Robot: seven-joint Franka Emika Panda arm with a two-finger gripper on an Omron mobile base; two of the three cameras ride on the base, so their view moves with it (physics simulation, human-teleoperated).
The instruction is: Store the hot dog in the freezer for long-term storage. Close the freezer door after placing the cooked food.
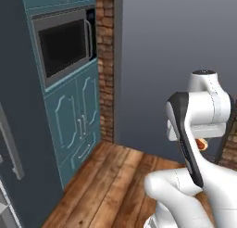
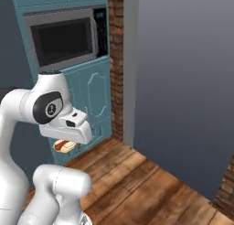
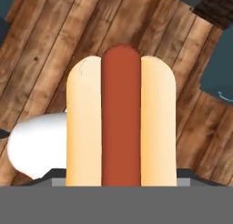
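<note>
Hot dog (image 3: pixel 120 123) sat in fingers, carried above wooden floor (image 1: pixel 111 176); fingers clamped on bun, tips hidden behind it. In right base view, hot dog (image 2: pixel 64 146) showed under hand; in left base view, orange end (image 1: pixel 201 143) peeked beside wrist. Teal cabinets (image 2: pixel 93 105) with microwave (image 2: pixel 61 39) ahead. Judged: light, soft, bun crushable, sausage could slip out; hold best across bun sides mid-length, gentle squeeze.
</note>
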